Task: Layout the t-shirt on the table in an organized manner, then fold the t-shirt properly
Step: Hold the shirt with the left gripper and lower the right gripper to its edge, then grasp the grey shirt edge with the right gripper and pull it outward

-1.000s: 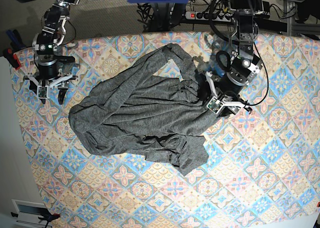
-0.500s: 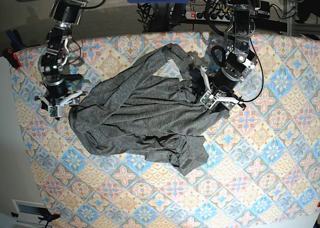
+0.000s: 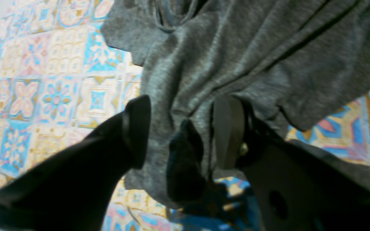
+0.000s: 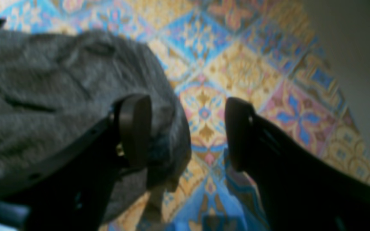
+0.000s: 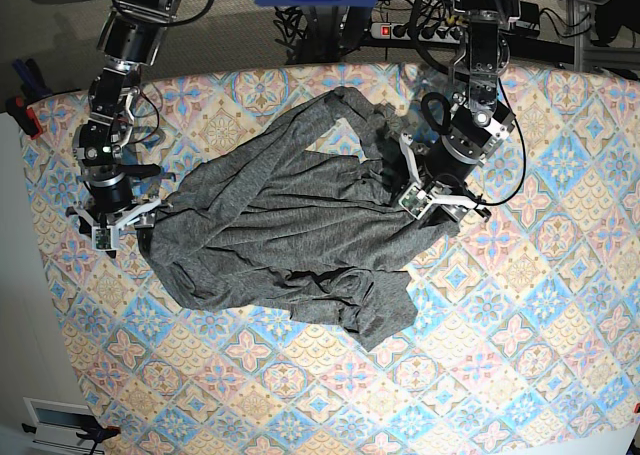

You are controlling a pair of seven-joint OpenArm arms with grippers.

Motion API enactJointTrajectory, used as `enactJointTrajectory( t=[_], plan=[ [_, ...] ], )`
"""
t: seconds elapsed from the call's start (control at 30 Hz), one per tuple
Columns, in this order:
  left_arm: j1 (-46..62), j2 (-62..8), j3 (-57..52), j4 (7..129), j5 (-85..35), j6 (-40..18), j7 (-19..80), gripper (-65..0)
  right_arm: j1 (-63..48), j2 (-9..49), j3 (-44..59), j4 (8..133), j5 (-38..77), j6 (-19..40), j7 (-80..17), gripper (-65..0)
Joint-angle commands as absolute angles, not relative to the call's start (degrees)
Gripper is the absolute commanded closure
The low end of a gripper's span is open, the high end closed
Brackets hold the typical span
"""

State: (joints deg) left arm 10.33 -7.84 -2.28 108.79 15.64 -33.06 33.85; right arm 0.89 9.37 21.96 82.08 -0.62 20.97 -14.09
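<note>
I've got the t-shirt (image 5: pixel 290 235) lying crumpled and wrinkled across the middle of the table (image 5: pixel 520 355), bunched in long folds, one lobe trailing toward the near edge and a narrow loop of fabric reaching up toward the far edge. My left gripper (image 5: pixel 437 201) is down at the shirt's edge on the right of the base view; from its wrist camera I see the jaws parted with a ridge of grey fabric (image 3: pixel 185 150) standing between the two fingers (image 3: pixel 228 131), cloth lying against the inner face of one of them, not pinched. My right gripper (image 5: pixel 118 230) is over on the left of the base view, right at the shirt's other edge. Its wrist camera shows the jaws spread wide, one finger (image 4: pixel 133 128) sitting over the rounded hem of the shirt (image 4: pixel 59 96), the other finger (image 4: pixel 239 134) over bare patterned cloth, with open table showing between them. That view is blurred, so I cannot tell whether the finger is touching the fabric.
</note>
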Motion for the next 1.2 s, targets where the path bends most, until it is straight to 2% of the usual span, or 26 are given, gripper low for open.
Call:
enactJointTrajectory(
  t=[0.0,0.43,0.57,0.73,1.1,1.17],
  plan=[
    [9.80,-8.04,-2.42,109.67,15.16,-32.75,32.66,-31.5,1.45,9.98,22.20,83.21,0.13,20.88,-12.70,-34.9],
    [10.07,-8.04,-2.42,109.67,15.16,-32.75,32.66,-31.5,0.48,8.40,22.29,79.52,0.48,20.88,-12.35,-34.9],
    [10.24,-8.04,-2.42,109.67,15.16,-32.75,32.66,-31.5,0.40,8.40,22.02,76.26,0.48,20.88,-7.78,-34.9],
    [10.24,-8.13,-2.42,109.67,15.16,-32.75,32.66,-31.5,0.48,8.40,22.20,72.75,0.48,20.88,-6.46,-34.9],
    [10.33,-8.13,-2.42,109.76,15.25,-32.75,32.66,-31.5,0.57,8.40,21.76,72.66,0.31,20.97,-6.81,-34.8],
    [10.33,-8.13,-2.51,109.76,15.25,-32.75,32.66,-31.5,0.57,8.40,21.76,72.66,0.22,20.97,-6.90,-32.8]
  ],
)
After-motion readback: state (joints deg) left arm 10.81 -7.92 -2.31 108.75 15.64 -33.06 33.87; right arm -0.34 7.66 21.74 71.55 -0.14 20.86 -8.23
